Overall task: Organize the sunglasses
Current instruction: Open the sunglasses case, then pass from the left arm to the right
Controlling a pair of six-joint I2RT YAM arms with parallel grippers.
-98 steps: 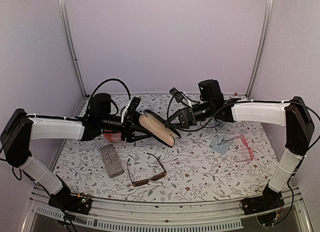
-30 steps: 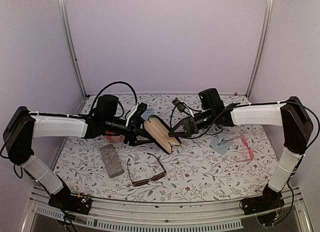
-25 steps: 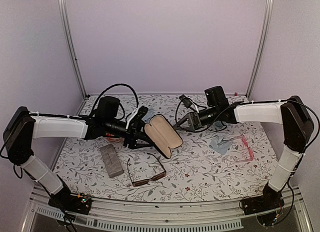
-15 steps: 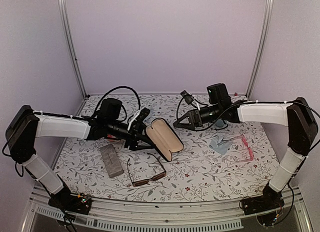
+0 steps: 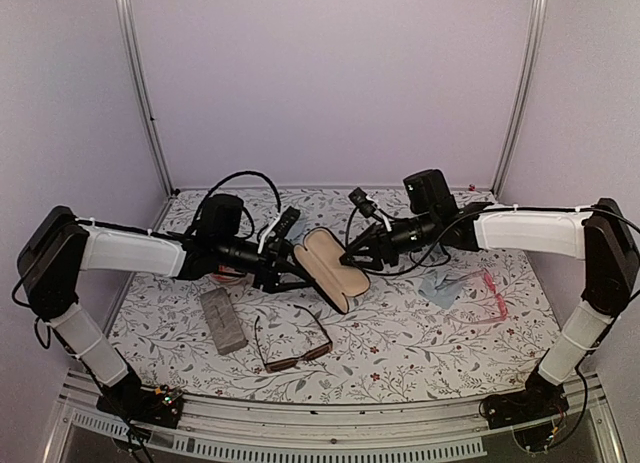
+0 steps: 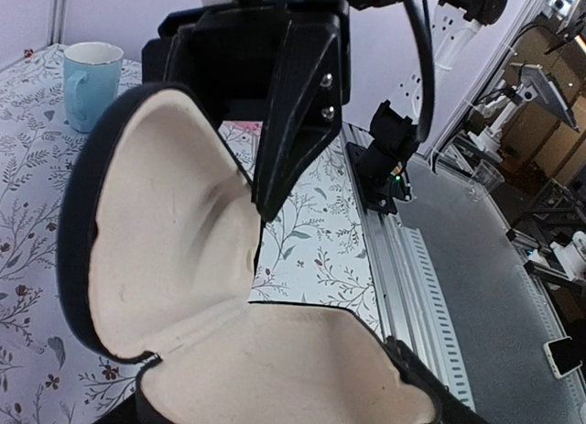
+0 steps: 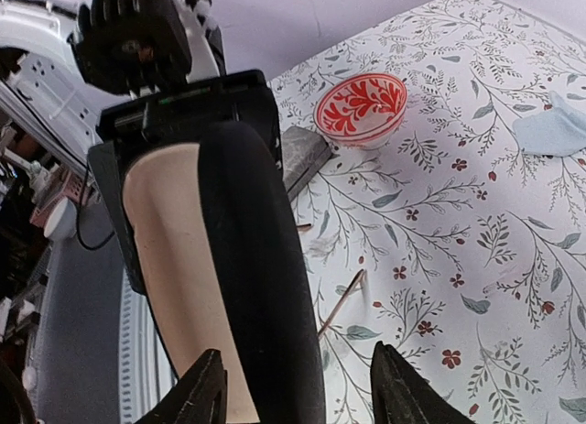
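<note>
Swung back to the open black case (image 5: 330,266), the right gripper (image 5: 352,259) has its jaws spread astride the lid; brown sunglasses (image 5: 292,345) lie by the worktop's (image 5: 400,353) front edge, pink sunglasses (image 5: 488,292) by its right edge; farther back, the left gripper (image 5: 288,273) clamps the case.

1. Open black case (image 7: 261,287) fills the middle, tan lining on its left; left jaws clamp it up top.
2. Fingertips (image 7: 207,392) of the right jaws straddle its lid at the bottom, gap on the right side.
3. Floral bench (image 7: 476,259) behind: red-patterned bowl (image 7: 362,106) w/ grey case (image 7: 302,154) just beside it, partly hidden.
4. Thin brown temple of the sunglasses (image 7: 341,309) pokes out by the black case; blue cloth (image 7: 557,129) far right.
</note>
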